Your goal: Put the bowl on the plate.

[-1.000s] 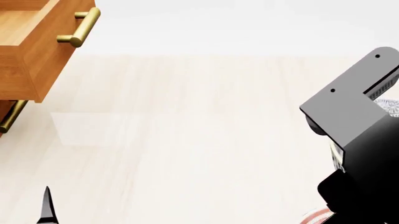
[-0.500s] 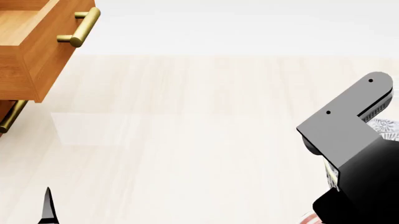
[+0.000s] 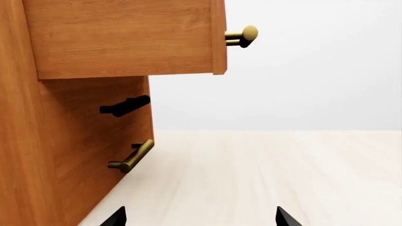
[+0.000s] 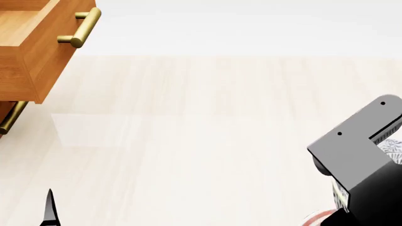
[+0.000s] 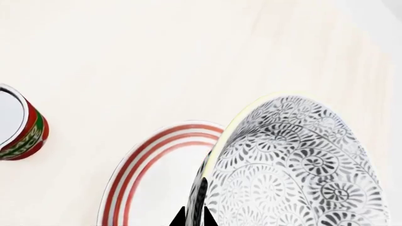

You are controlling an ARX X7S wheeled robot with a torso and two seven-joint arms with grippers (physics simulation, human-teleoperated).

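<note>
The bowl (image 5: pixel 295 169), white with a dense grey floral pattern, hangs tilted over the plate (image 5: pixel 150 183), a flat white disc with red rings. My right gripper (image 5: pixel 195 219) is shut on the bowl's rim, one finger inside and one outside. In the head view the right arm hides nearly all of it; only a sliver of the bowl (image 4: pixel 393 150) and the plate's edge (image 4: pixel 316 218) show. My left gripper (image 3: pixel 199 221) is open and holds nothing, low over the floor beside the cabinet.
A red and green can (image 5: pixel 20 126) stands on the pale surface beside the plate. A wooden cabinet (image 3: pixel 75 141) has its top drawer (image 4: pixel 37 42) pulled out, with brass handles (image 3: pixel 131 157). One left fingertip (image 4: pixel 50 208) shows at the head view's lower left.
In the head view the right arm has come down and slightly toward me, carrying the bowl lower. The left arm and the cabinet have stayed put.
</note>
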